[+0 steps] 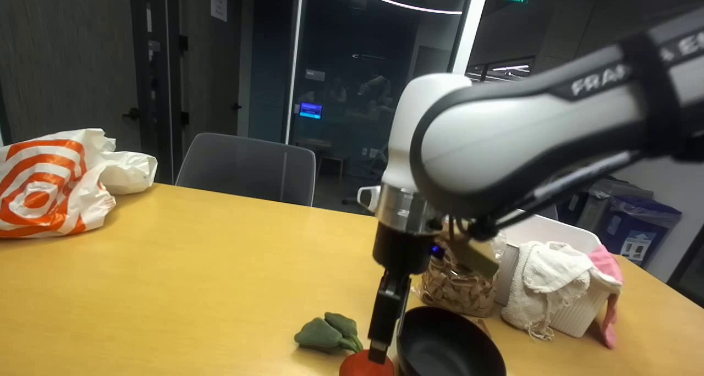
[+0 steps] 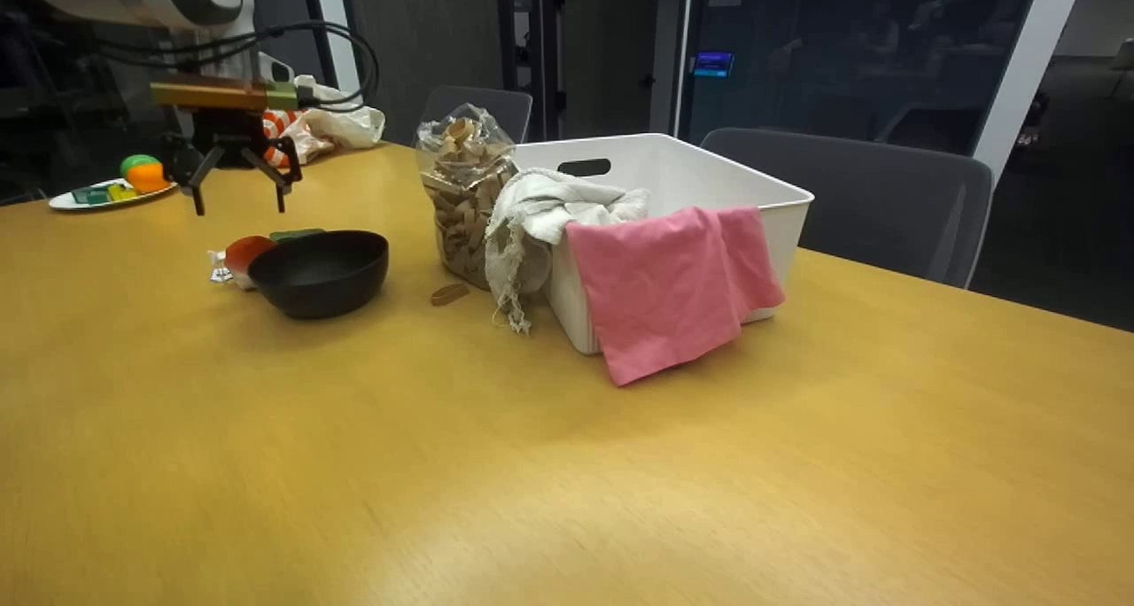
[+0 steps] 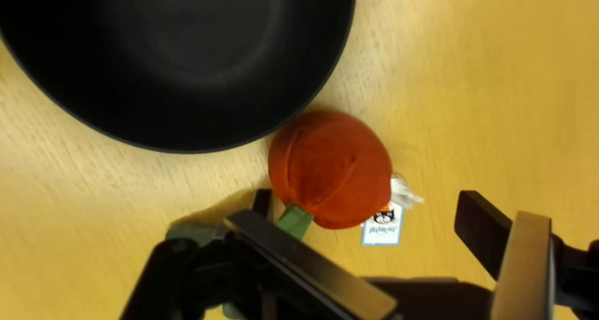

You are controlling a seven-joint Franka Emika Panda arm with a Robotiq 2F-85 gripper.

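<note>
My gripper (image 2: 240,205) is open and empty, pointing down above the table; its fingers also show in the wrist view (image 3: 365,203). Nearest below it is a red-orange plush toy (image 3: 330,168) with a green stem, green leaves (image 1: 324,333) and a white-and-blue tag (image 3: 382,225). In the wrist view the toy lies ahead of the fingers, closer to the left one, which hides part of the leaves. The toy also shows in both exterior views (image 1: 366,365) (image 2: 245,253). A black bowl (image 2: 323,287) stands right beside the toy; the wrist view shows it bare inside (image 3: 201,44).
A white basket (image 2: 753,167) has a whitish cloth (image 2: 567,200) and a pink cloth (image 2: 678,278) over its edge. A clear bag of brown pieces (image 2: 465,207) stands beside it. A plate (image 2: 66,202) with toy food and a white-and-orange plastic bag (image 1: 60,183) lie farther off.
</note>
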